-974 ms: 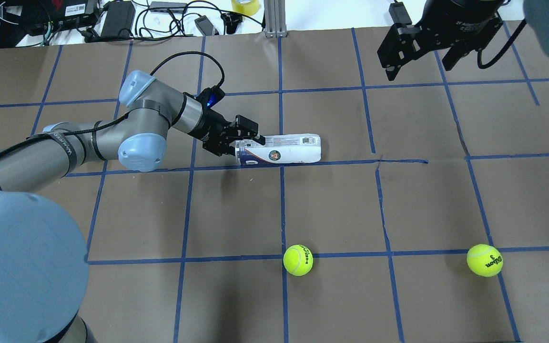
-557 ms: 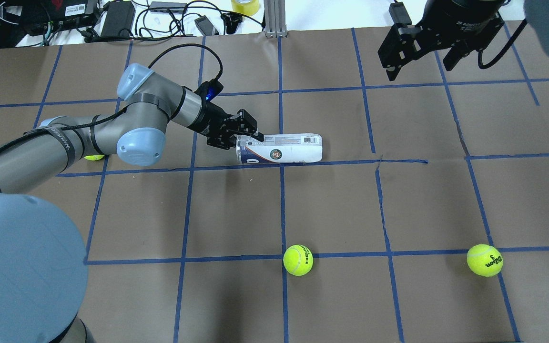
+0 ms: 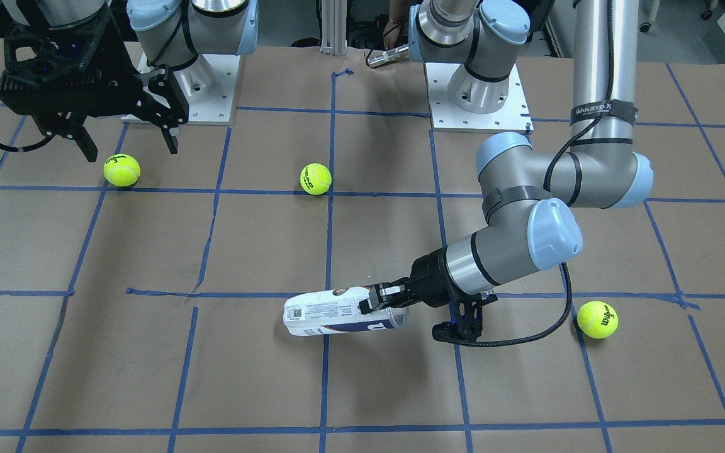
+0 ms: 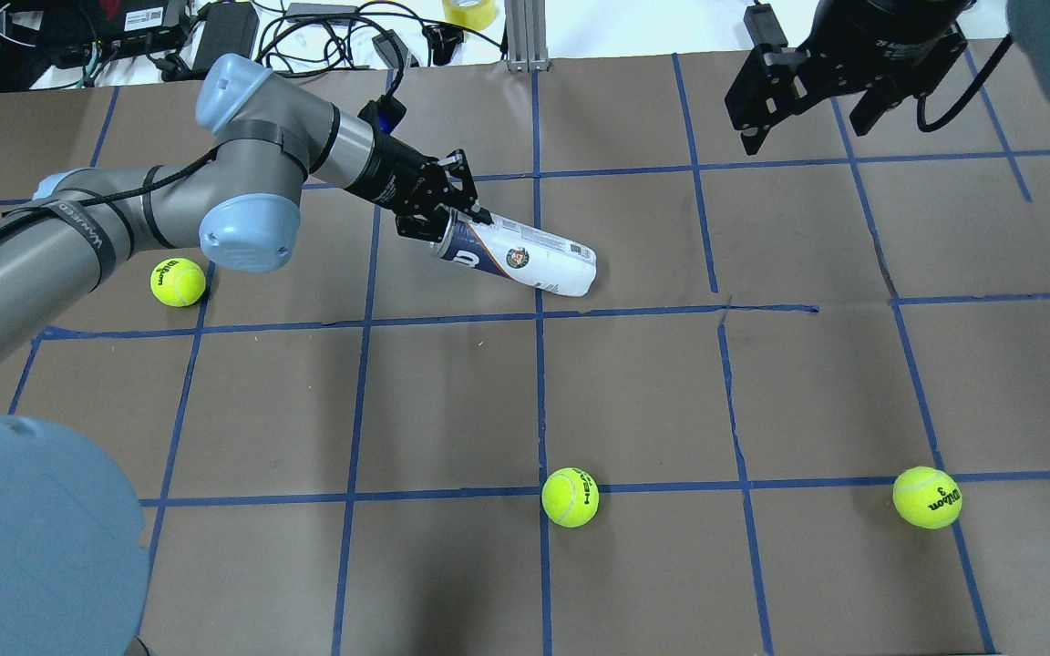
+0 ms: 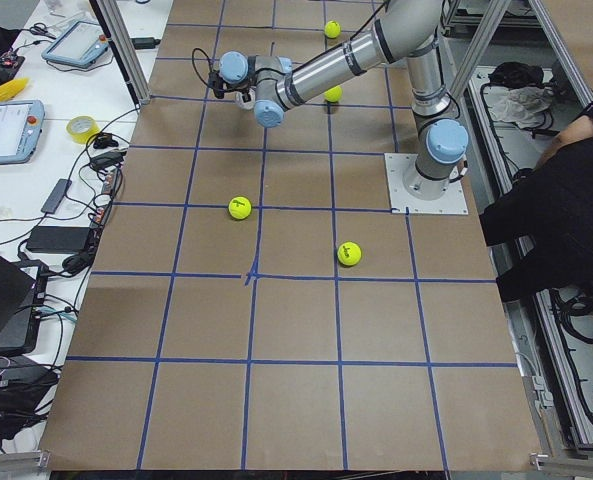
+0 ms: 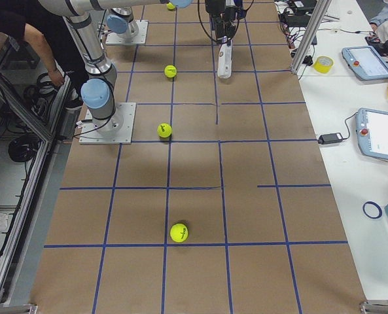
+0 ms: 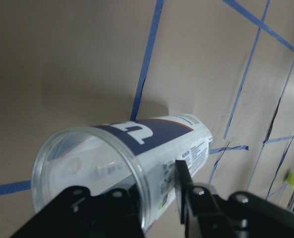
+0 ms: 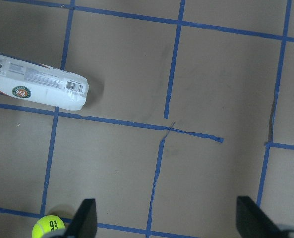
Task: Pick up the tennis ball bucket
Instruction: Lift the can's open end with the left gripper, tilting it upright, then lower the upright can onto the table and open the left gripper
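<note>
The tennis ball bucket (image 4: 516,255) is a clear can with a white and navy label. It lies tilted, its open end raised and its closed end low at the table. My left gripper (image 4: 448,221) is shut on the rim of the open end. This also shows in the front view, on the gripper (image 3: 387,302) and the bucket (image 3: 328,313). In the left wrist view one finger (image 7: 184,181) presses the outside of the bucket's wall (image 7: 137,153). My right gripper (image 4: 803,128) is open and empty, high at the far right. The right wrist view shows the bucket's closed end (image 8: 42,87).
Tennis balls lie on the brown paper, among them one by my left arm (image 4: 178,281), one front centre (image 4: 570,497), one front right (image 4: 926,497). Cables, chargers and a tape roll (image 4: 470,11) lie beyond the table's far edge. A metal post (image 4: 525,36) stands at the far middle.
My left gripper has risen and moved back with the bucket's open end. The bucket has swung from lying flat to tilted. The ball by my left arm has come into full view. The right arm has not moved.
</note>
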Controlling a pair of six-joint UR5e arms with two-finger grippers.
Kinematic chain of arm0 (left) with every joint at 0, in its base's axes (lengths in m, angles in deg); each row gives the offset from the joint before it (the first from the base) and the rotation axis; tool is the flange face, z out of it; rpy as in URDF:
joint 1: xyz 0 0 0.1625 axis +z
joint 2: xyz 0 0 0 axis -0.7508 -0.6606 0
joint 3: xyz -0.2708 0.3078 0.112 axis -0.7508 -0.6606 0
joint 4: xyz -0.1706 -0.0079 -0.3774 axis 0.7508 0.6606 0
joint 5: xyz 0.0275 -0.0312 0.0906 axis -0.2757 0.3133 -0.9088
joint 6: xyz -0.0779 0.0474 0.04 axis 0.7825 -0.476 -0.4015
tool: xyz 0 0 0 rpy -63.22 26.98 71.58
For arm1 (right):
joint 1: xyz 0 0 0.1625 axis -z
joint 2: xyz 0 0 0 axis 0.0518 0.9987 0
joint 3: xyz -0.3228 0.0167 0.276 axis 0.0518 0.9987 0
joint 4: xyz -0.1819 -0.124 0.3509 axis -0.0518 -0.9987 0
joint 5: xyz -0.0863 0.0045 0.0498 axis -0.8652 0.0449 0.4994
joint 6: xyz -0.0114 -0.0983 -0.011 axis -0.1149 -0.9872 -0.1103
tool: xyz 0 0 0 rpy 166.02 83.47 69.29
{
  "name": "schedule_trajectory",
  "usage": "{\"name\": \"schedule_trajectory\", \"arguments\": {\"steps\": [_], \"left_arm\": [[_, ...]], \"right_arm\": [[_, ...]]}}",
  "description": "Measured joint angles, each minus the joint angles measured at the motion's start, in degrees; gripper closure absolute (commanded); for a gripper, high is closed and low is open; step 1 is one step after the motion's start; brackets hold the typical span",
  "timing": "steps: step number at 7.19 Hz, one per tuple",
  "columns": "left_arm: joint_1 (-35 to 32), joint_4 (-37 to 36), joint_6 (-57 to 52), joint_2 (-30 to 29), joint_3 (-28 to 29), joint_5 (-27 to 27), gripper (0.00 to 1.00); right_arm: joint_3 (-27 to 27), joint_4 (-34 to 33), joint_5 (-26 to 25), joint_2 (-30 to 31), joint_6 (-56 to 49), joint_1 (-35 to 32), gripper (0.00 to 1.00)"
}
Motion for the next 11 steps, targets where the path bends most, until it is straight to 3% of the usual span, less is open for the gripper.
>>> {"name": "schedule_trajectory", "arguments": {"steps": [2,3,6,7,10,11], "left_arm": [[0.1,6.6,4.8,1.9,7.7,-5.1,1.0],[0.1,11.6,4.8,2.2,12.9,-10.5,1.0],[-4.1,18.4,-6.9,1.5,20.4,-34.7,1.0],[-5.7,18.0,-9.3,1.1,20.7,-38.9,1.0],[-8.1,13.8,-9.5,-1.5,20.6,-41.0,1.0],[-8.8,13.4,-8.7,-2.0,20.5,-41.1,0.96]], "right_arm": [[-0.1,0.1,-0.1,0.9,2.8,0.0,0.0],[-0.1,0.2,-0.1,1.7,7.2,0.0,0.0],[-0.4,0.9,-0.1,2.1,13.2,0.0,0.0],[-0.6,1.1,-0.1,2.1,13.4,0.0,0.0],[-0.7,1.2,-0.1,2.1,13.5,0.0,0.0],[-0.7,1.3,-0.1,2.1,13.5,0.0,0.0]]}}
